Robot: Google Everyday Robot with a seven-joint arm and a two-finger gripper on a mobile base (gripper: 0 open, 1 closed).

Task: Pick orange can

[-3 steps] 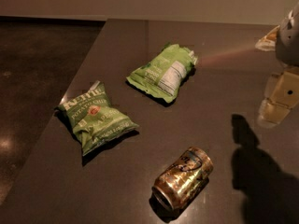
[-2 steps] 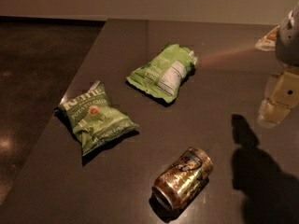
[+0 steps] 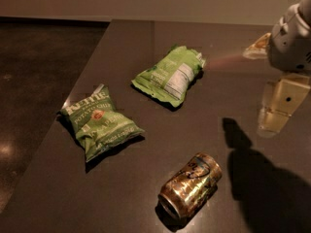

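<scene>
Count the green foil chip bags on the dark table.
2. The front green foil chip bag lies at left; the rear green foil chip bag lies farther back, centre. The gripper hangs at far right. None seems hidden.

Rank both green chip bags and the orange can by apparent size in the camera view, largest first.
1. The front-facing chip bag, largest.
2. The label-side chip bag.
3. The orange can, smallest, though nearest the camera.
The gripper hovers at the right edge, apart from all three.
</scene>
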